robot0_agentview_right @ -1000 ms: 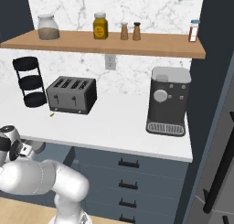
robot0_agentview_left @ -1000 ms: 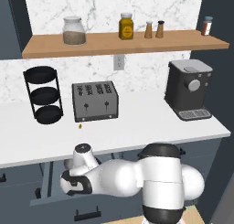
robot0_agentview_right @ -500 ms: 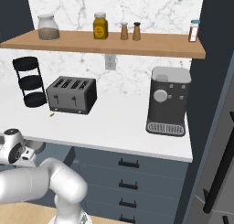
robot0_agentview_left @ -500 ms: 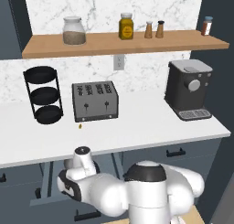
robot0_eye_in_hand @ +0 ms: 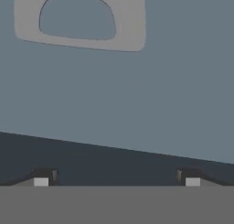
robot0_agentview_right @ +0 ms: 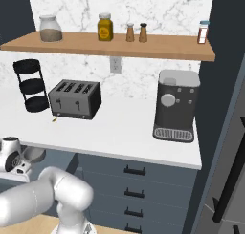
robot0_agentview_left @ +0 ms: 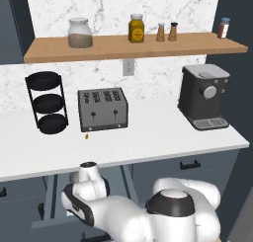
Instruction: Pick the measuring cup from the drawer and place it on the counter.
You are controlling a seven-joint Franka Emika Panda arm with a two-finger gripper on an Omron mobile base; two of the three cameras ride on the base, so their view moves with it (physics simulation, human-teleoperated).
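- The gripper (robot0_eye_in_hand: 117, 181) hangs over the blue-grey floor of the open drawer (robot0_eye_in_hand: 137, 95), its two dark fingertips (robot0_eye_in_hand: 43, 176) set wide apart and closed on nothing.
- The measuring cup's flat beige-grey handle end, with its rounded cut-out, lies on the drawer floor ahead of the fingers; this is the measuring cup (robot0_eye_in_hand: 132, 22) as seen from the hand camera, with its bowl out of frame.
- From the right base camera, a pale round bowl, probably the same measuring cup (robot0_agentview_right: 32, 154), sits just beside the robot's wrist, below the edge of the counter (robot0_agentview_right: 124, 128).
- On the white counter stand a four-slot toaster (robot0_agentview_left: 103, 109), a black three-tier rack (robot0_agentview_left: 46, 102) to its left and a dark coffee machine (robot0_agentview_left: 204, 97) well to its right.
- A small brownish crumb-like speck (robot0_agentview_left: 87, 136) lies just in front of the toaster; it is too small to identify.
- A wooden shelf (robot0_agentview_left: 133, 46) above carries jars and shakers.
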